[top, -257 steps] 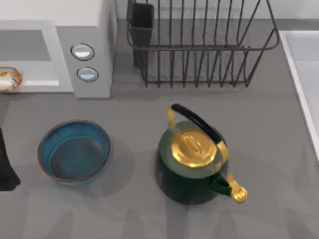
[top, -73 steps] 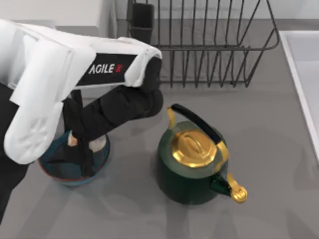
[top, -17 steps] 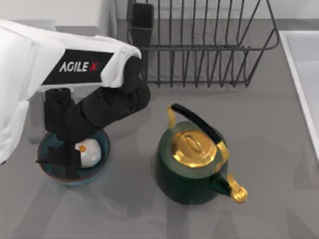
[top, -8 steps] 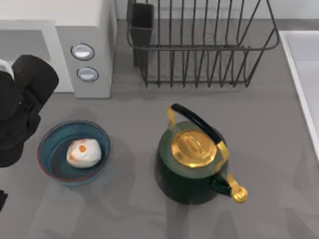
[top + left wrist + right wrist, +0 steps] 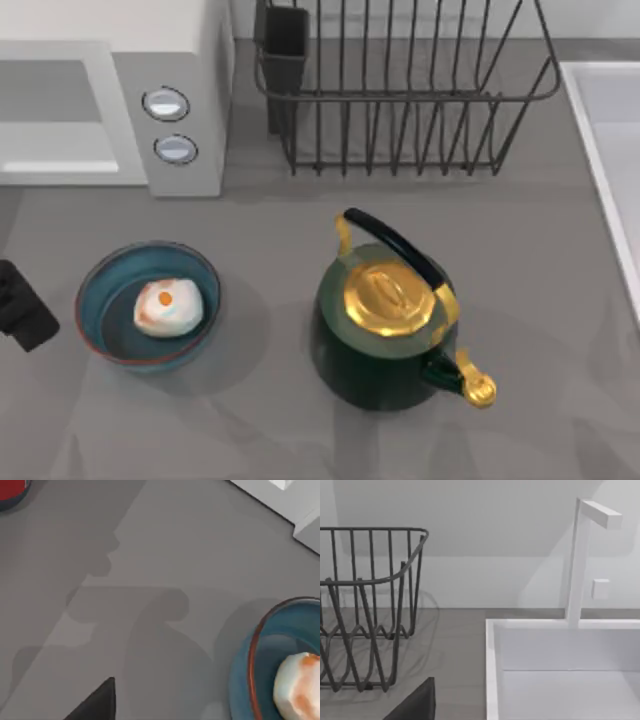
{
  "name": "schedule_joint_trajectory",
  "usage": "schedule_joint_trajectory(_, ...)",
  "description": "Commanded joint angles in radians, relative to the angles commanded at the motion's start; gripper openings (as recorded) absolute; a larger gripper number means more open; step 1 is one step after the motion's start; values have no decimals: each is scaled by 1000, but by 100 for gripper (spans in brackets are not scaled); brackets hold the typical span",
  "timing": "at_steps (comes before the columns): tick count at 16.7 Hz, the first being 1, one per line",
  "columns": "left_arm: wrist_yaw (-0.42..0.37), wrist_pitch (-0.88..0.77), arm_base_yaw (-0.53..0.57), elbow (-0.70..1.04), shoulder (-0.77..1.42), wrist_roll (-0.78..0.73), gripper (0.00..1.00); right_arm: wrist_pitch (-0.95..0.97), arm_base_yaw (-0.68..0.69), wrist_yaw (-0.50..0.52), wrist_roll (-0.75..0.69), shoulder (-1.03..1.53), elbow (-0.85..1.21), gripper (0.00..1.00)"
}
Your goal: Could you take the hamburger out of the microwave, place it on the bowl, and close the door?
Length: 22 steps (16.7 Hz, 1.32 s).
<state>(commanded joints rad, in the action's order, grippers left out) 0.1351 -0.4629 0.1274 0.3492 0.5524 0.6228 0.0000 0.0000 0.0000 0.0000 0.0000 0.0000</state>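
A: Hamburger, the small pale cream lump with an orange spot [image 5: 168,306], sits inside the round shallow blue bowl with the reddish-brown rim [image 5: 205,275]. Nothing is holding it. Placing step looks done.

B: Landmark?

A: Bowl. The boxy light-grey microwave with two round silver-blue knobs [image 5: 190,110] is behind the bowl, cavity facing forward and uncovered. I can't find its door panel, so I judge closing is left. The dark green and gold kettle [image 5: 385,320] stands to the bowl's right on the grey counter [image 5: 280,240], well apart. The dark wire dish rack [image 5: 400,90] is behind the kettle.

B: Left tool?

A: A dark bit of it [image 5: 22,318] is just left of the bowl, at the frame edge, apart from the rim. Can't tell how its fingers stand. In the left wrist view one dark tip points at bare counter, with bowl and hamburger off to the side.

B: Right arm?

A: Parked by the white sink [image 5: 560,670], idle.

B: Versus half a second ago?

A: The left arm bulked beside the microwave front then; now it has dropped back. Hamburger, bowl and kettle are unmoved.
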Motion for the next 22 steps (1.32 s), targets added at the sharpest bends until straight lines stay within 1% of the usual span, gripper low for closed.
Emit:
schedule_joint_trajectory(2,-47,137,-42,-115,-183,-206,100,0,0,0,0,0,0,100)
schedule_joint_trajectory(4,-84,259,-76,-209,-331,-372,100,0,0,0,0,0,0,100)
schedule_joint_trajectory(7,-120,397,-112,-307,-485,-544,100,0,0,0,0,0,0,100)
schedule_joint_trajectory(10,-134,459,-127,-347,-549,-619,100,0,0,0,0,0,0,100)
schedule_joint_trajectory(15,-135,463,-127,-349,-552,-623,100,0,0,0,0,0,0,100)
schedule_joint_trajectory(22,-135,463,-127,-349,-552,-623,47,0,0,0,0,0,0,100)
